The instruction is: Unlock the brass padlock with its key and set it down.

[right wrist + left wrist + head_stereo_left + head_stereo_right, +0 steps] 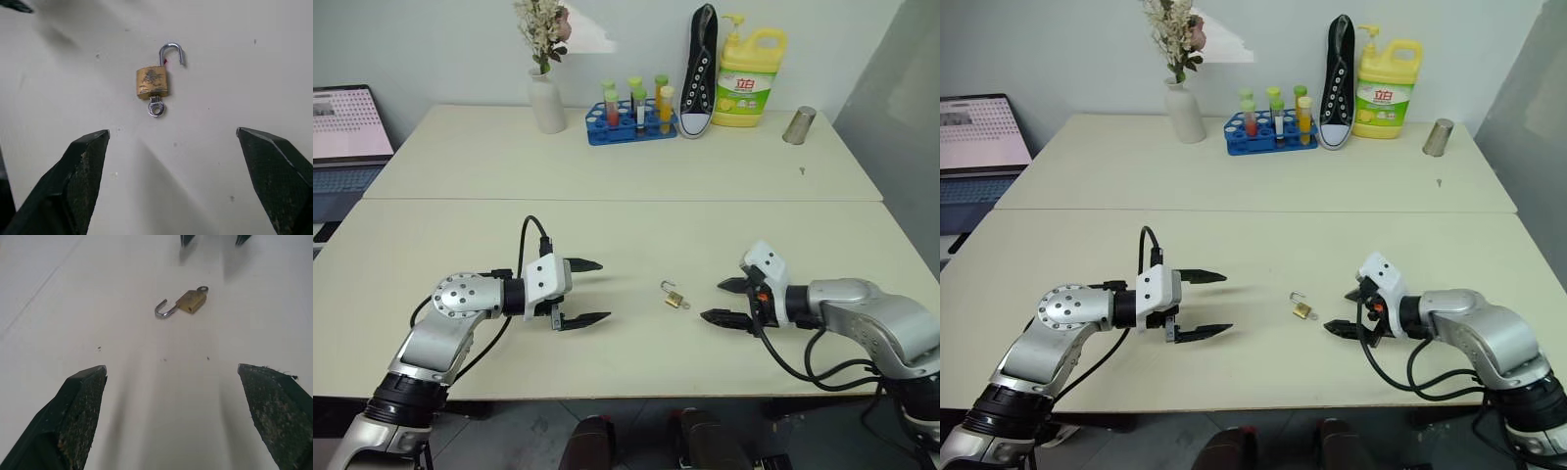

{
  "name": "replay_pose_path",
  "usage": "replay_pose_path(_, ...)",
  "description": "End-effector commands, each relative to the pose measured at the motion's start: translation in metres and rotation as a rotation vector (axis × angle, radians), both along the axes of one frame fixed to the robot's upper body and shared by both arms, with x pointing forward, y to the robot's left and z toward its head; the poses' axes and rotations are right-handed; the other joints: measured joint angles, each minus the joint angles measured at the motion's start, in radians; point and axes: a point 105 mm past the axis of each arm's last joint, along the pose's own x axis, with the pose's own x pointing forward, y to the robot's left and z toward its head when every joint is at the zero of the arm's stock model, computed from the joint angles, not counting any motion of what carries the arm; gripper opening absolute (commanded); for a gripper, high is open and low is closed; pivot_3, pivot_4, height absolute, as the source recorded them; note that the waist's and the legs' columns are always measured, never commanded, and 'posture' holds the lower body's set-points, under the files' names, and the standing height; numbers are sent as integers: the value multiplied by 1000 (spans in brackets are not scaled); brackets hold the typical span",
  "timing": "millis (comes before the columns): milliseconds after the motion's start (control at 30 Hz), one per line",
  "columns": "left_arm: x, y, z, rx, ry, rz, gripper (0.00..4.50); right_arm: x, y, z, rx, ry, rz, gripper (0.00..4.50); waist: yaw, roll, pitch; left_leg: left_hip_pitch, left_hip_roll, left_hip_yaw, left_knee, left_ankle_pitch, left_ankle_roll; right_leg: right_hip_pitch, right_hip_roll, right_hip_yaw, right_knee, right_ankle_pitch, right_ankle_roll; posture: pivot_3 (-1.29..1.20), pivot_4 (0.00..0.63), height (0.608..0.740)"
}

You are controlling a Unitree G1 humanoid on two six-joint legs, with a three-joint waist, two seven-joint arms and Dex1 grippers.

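Observation:
The brass padlock (674, 298) lies flat on the cream table (626, 206) between my two grippers, its silver shackle swung open at one end. The key (156, 107) sits in the lock's bottom, its small ring sticking out. In the left wrist view the padlock (188, 302) lies ahead of my open fingers. My left gripper (589, 292) is open, to the left of the lock and apart from it. My right gripper (724, 301) is open too, just right of the lock, touching nothing. The padlock (152, 82) lies free on the table in the right wrist view.
At the table's far edge stand a white vase with flowers (546, 98), a blue rack of tubes (631, 117), a black sneaker (701, 69), a yellow detergent bottle (749, 78) and a metal cup (798, 125). A laptop (347, 132) sits at the left.

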Motion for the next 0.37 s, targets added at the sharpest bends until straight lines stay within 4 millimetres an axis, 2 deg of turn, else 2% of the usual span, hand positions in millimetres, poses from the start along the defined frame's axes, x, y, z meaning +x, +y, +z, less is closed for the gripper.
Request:
replay_pose_path(33, 3, -5, 20, 3, -82, -12, 4500, -9, -5, 21, -13, -119, 57, 4425, 3, 0, 0, 0, 0, -1, 0, 0, 0, 0, 0, 0, 0, 0, 0, 0, 150, 740)
replay_pose_path(167, -2, -9, 20, 0, -43, -75, 4500, -18, -13, 25, -43, -150, 72, 4425, 7, 0, 0, 0, -1, 0, 0, 0, 0, 0, 0, 0, 0, 0, 0, 0, 150, 740)
replay_pose_path(367, -4, -11, 23, -40, -28, -95, 4500, -18, -19, 21, -84, -172, 56, 4425, 5, 0, 0, 0, -1, 0, 1, 0, 0, 0, 0, 1, 0, 0, 0, 0, 150, 740)
